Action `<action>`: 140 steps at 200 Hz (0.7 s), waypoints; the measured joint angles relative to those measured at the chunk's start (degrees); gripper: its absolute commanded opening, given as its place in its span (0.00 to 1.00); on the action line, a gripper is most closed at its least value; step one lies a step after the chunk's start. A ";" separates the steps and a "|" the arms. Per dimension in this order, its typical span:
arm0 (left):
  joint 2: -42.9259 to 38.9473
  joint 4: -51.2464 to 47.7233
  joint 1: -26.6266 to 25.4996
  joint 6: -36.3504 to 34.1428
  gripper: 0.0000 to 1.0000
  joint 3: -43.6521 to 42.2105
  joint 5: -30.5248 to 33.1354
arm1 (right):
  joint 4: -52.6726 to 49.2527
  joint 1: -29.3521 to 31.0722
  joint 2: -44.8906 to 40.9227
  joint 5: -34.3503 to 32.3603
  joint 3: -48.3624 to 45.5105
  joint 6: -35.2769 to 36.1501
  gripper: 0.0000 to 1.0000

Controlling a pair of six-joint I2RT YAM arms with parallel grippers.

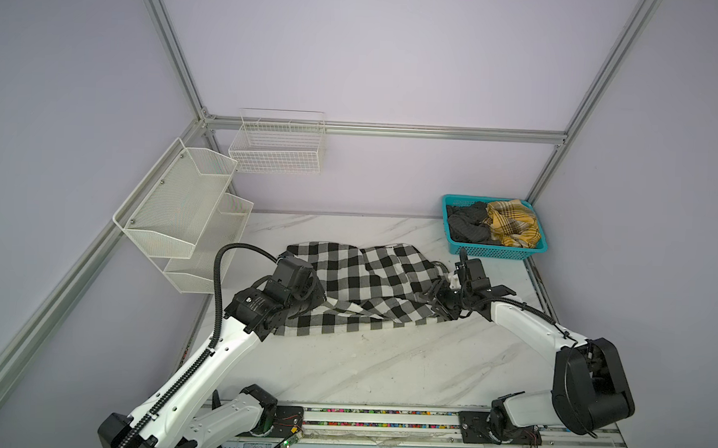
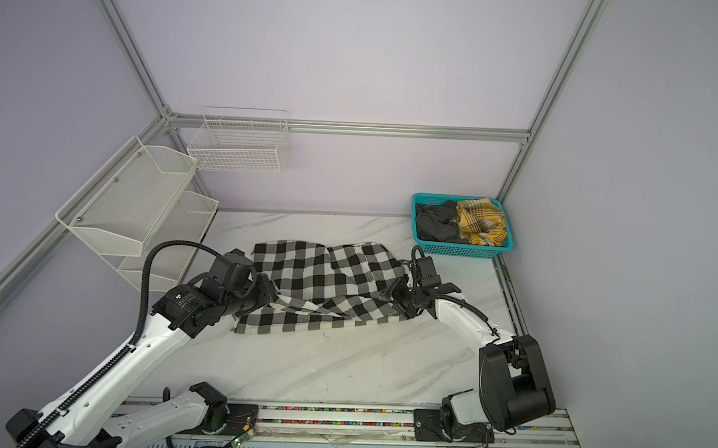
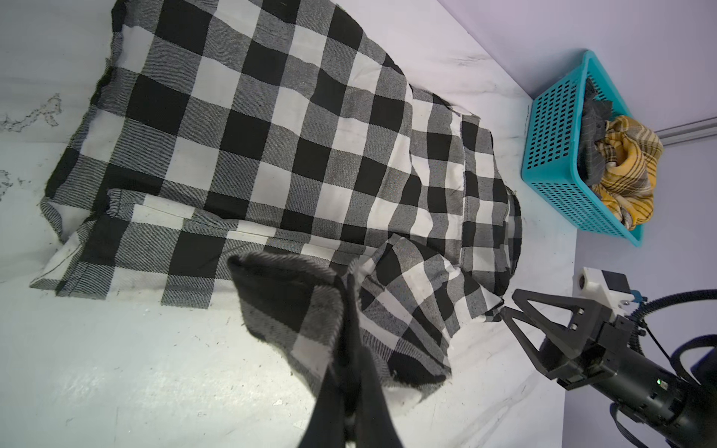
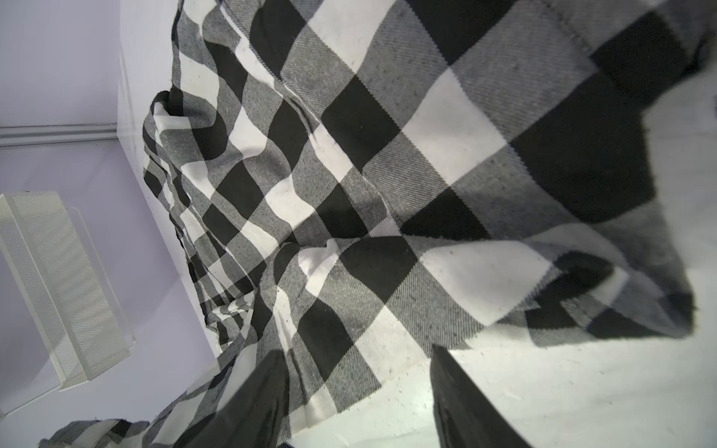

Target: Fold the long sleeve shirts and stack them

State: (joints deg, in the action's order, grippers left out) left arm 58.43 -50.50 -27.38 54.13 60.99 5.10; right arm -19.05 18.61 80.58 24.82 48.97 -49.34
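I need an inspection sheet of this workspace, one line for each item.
Surface: marble table, dark specks.
Job's things: checked shirt lying rumpled across the table.
Clutter: teal basket in the far right corner, holding dark cloth and yellow plaid cloth.
Grippers: left gripper shut on a shirt fold; right gripper open at the shirt's edge.
Cables: black hose loops above the left arm.
Surroundings: mesh shelf and wire basket on the walls.

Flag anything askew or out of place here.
The checked shirt lies rumpled, not flat: a fold is bunched and lifted where the left gripper pinches it, with uneven folds toward the open right gripper. Nothing spilled or damaged shows.
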 measured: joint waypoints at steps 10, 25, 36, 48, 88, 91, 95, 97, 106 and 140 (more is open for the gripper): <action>0.48 0.02 0.50 -0.50 0.00 0.02 0.00 | -0.72 -0.04 0.04 -0.57 -0.02 0.90 0.54; 1.31 0.09 1.31 -1.22 0.00 0.02 -0.17 | -1.55 -0.20 0.63 -1.27 -0.02 1.51 0.52; 2.12 0.15 1.86 -1.60 0.00 0.04 -0.37 | -1.79 -0.31 1.29 -1.60 -0.02 1.73 0.51; 2.93 0.15 2.27 -2.14 0.00 0.04 -0.55 | -2.05 -0.37 2.08 -1.81 -0.02 2.03 0.51; 3.67 0.22 3.91 -2.78 0.00 0.22 -1.31 | -2.21 -0.74 6.29 -1.55 -0.02 3.23 0.55; 3.74 0.22 4.04 -2.78 0.00 0.24 -1.33 | -2.21 -0.76 6.71 -1.51 -0.02 3.23 0.56; 3.82 0.22 4.17 -2.78 0.00 0.26 -1.49 | -2.23 -0.85 7.19 -1.44 -0.02 3.48 0.56; 3.87 0.20 4.24 -2.75 0.00 0.28 -1.51 | -2.23 -0.85 7.39 -1.42 -0.02 3.43 0.56; 4.22 0.22 4.57 -2.75 0.00 0.42 -1.81 | -2.21 -0.98 8.07 -1.40 -0.02 3.67 0.56; 6.14 0.48 5.18 -2.75 0.00 1.42 -2.62 | -1.81 -2.08 8.87 -0.79 -0.02 3.80 0.58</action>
State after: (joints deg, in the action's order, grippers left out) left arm 64.58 -50.02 -22.20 51.37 62.41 2.48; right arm -20.86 16.53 89.45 24.03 48.95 -45.54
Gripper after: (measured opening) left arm 0.048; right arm 0.566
